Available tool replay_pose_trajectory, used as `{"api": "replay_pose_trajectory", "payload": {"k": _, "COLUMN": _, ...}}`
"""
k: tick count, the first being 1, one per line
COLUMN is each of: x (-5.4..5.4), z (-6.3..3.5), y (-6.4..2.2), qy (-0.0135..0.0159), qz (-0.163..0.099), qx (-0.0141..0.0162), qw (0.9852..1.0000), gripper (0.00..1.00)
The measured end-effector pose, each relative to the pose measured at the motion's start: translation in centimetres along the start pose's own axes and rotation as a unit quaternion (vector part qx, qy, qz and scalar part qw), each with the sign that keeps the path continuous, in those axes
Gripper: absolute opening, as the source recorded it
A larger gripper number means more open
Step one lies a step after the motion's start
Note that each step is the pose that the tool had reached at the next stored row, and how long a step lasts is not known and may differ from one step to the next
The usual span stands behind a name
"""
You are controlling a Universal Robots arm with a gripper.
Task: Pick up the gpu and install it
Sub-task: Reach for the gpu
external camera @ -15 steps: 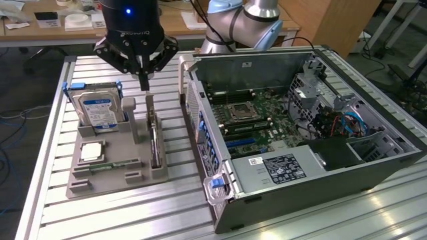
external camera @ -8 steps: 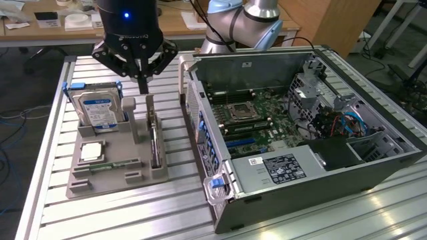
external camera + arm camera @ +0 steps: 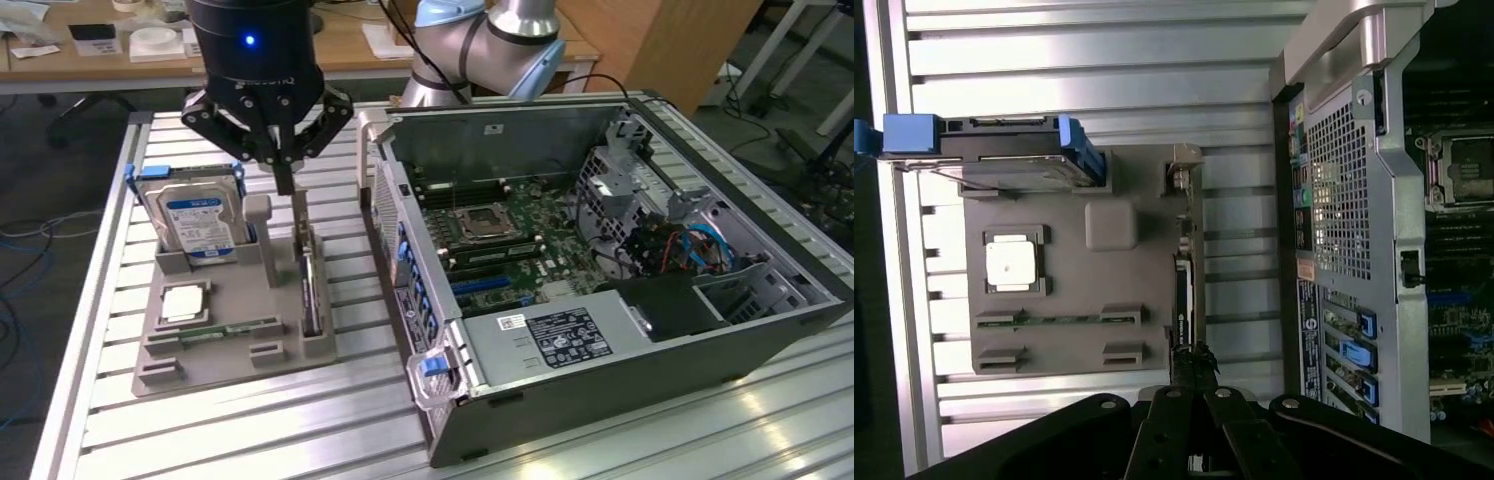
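The gpu is kept on edge in a fixture, top edge exposed. The gripper is poised over it, jaws closed together.

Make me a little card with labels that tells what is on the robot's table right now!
gripper: shut, well above the tray, over one end of the gpu; touching it or not, cannot tell
gpu: standing on edge in a slot of the tray, not in the computer
tray: gray, on the exterior view's left
hard drive: upright in the tray, blue and white label
square chip: lying flat in the tray
memory stick: in a tray slot
computer case: open, beside the tray, circuit board showing
table: metal slats
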State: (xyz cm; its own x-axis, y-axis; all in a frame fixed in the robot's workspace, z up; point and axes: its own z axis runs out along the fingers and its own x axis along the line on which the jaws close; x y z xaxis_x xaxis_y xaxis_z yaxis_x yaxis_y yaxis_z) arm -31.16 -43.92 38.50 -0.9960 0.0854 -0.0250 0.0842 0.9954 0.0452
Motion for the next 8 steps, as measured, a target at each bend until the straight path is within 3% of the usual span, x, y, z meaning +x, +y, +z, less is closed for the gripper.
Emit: {"api": "replay_pose_trajectory", "payload": {"k": 8, "x": 0.01, "z": 0.16, "y": -0.01, "qy": 0.0001, "qz": 0.000, "qx": 0.0000, "qw": 1.0000, "gripper": 0.11}}
